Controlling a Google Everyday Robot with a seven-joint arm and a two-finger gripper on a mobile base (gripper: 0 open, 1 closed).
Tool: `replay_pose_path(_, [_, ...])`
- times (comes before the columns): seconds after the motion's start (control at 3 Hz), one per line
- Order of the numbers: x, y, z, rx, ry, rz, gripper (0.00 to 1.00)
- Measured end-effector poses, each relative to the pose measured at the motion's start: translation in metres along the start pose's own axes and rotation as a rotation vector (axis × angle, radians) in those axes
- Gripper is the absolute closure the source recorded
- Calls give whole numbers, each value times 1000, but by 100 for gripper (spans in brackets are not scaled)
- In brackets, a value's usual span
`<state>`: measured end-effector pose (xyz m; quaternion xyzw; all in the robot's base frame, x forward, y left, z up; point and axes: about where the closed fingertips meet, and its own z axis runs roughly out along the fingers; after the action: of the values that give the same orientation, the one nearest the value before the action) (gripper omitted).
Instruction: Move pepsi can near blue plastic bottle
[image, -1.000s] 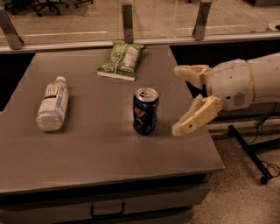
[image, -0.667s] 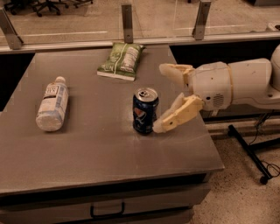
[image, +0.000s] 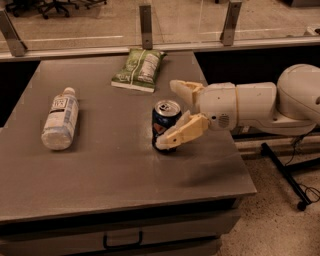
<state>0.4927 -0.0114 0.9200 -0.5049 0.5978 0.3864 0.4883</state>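
The pepsi can (image: 165, 122) stands upright near the middle of the grey table (image: 110, 165), dark blue with a silver top. The blue plastic bottle (image: 60, 119) lies on its side at the table's left, white cap pointing away, well apart from the can. My gripper (image: 172, 115) reaches in from the right at can height. It is open: one cream finger (image: 182, 90) sits behind the can's right side, the other (image: 177, 135) crosses in front of the can's lower right. The can stands partly between them.
A green snack bag (image: 140, 69) lies flat at the back of the table, behind the can. A railing with metal posts (image: 146, 20) runs along the far edge. The table's right edge is just under my arm (image: 250, 105). A drawer handle (image: 122, 241) shows below the front edge.
My gripper has moved left from the table's right side toward the can, and its fingers now bracket the can. The can, bottle and bag have not moved.
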Motion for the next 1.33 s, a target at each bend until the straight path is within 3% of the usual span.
replay_pose_path(0.33, [7, 2, 12, -11, -18, 21, 0])
replay_pose_path(0.67, [9, 11, 27, -35, -32, 30, 17])
replay_pose_path(1.33, [-1, 7, 37, -38, -61, 29, 64])
